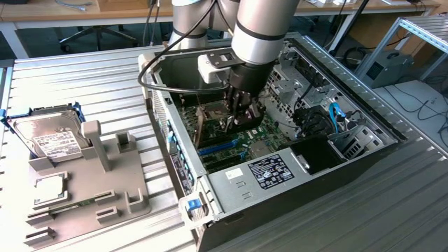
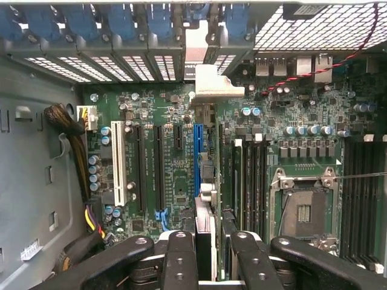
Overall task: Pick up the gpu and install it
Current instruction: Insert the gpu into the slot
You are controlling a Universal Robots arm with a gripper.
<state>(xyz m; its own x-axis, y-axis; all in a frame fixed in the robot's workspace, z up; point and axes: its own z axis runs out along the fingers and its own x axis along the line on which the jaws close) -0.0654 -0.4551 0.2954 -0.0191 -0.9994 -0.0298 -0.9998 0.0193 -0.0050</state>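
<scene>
Inside the open computer case [image 1: 350, 157], my gripper [image 1: 238, 118] is shut on the gpu [image 1: 203, 126]. The card hangs on edge just above the motherboard [image 1: 224, 152], its tan-brown side facing the exterior view's left. In the wrist view the gpu [image 2: 205, 223] appears edge-on between my black fingers [image 2: 180, 260]. Its silver bracket [image 2: 208, 84] sits at the far end, by the case's rear slot openings. The card's edge runs along the blue expansion slot [image 2: 197, 157]. Whether it touches the slot is hidden. The gripper [image 2: 211, 257] holds the card's near end.
A white slot [image 2: 118, 163] and black slots [image 2: 158, 163] lie beside the blue one. The CPU socket [image 2: 302, 211] and cable bundles [image 2: 69, 127] flank them. Outside the case, a silver hard drive [image 1: 52, 136] stands in a grey fixture [image 1: 105, 178] on the slatted table.
</scene>
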